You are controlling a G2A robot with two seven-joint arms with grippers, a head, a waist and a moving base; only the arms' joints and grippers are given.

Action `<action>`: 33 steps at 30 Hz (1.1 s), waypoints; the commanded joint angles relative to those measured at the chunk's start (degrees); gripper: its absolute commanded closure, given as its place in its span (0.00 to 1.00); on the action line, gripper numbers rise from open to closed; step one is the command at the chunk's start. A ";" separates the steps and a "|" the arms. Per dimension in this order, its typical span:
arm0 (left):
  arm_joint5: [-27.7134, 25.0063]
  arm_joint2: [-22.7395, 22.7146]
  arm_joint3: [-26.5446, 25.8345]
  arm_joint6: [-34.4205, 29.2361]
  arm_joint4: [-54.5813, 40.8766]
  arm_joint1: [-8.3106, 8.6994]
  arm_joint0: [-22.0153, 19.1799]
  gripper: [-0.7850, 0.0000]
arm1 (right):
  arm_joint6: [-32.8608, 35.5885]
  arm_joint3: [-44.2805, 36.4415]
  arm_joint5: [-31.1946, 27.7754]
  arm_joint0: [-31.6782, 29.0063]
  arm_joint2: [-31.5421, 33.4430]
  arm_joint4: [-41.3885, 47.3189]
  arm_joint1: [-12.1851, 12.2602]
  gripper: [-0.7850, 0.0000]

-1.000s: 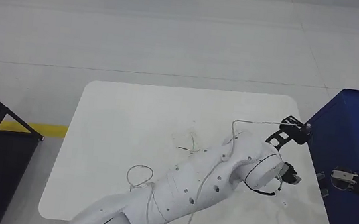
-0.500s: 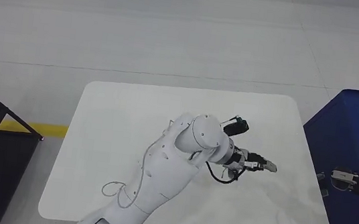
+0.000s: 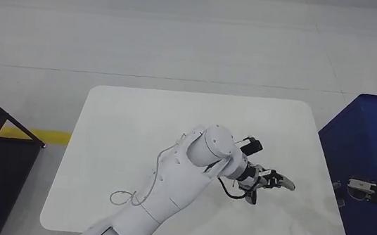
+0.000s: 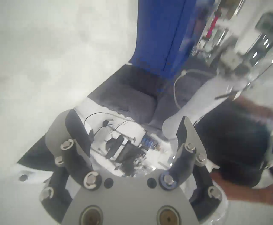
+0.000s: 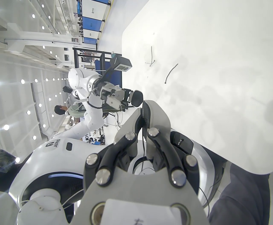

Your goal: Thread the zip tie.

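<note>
- The white left arm is extending over the white, round-cornered bench (image 3: 137,132). Its left gripper (image 3: 276,180) is hanging above the bench's 4 o'clock part and pointing toward 3 o'clock.
- Its grey metal fingers (image 4: 74,127) are standing spread wide apart, released, with nothing between them.
- The right gripper (image 5: 143,110) is sitting outside the bench's edge, its fingers clenched tight together.
- The thin dark zip tie (image 5: 171,73) is lying flat on the bench top, apart from both grippers.
- A paler thin strand (image 5: 151,57) is lying just beside the dark zip tie, not touching it.
- A tall blue cabinet (image 3: 372,147) is standing just off the bench's 3 o'clock edge.
</note>
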 commanded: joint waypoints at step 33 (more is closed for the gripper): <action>20.65 -3.87 -17.91 95.74 -71.89 -1.22 16.58 0.00 | 0.00 0.00 0.00 0.00 0.00 0.00 0.00 1.00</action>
